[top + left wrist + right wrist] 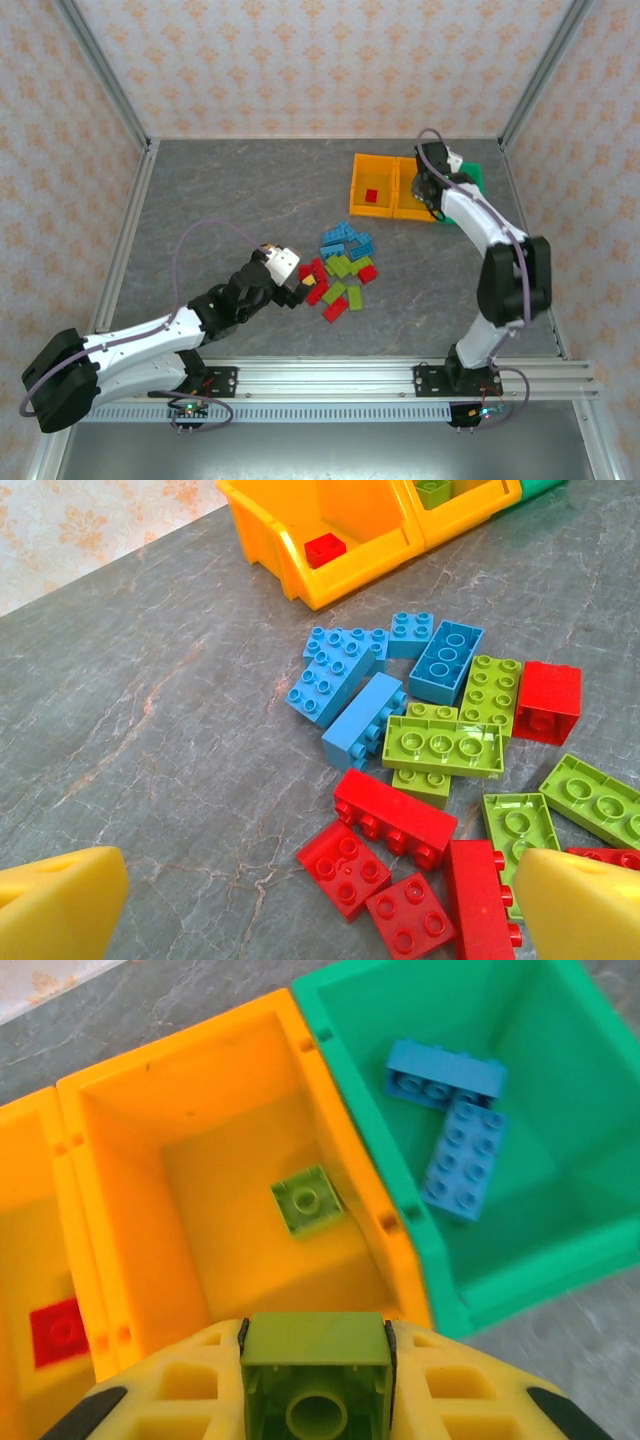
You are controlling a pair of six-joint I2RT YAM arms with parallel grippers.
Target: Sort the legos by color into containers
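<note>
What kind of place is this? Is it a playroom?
Likely a robot test booth, not a playroom. The left arm and right arm are bolted to a metal rail, patterned walls box in the grey table, and the right gripper holds a green lego over bins.

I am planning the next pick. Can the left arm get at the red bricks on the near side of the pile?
Probably yes. The left gripper is open and hovers right beside them, and the red bricks lie flat at the pile's edge with nothing on top.
</note>
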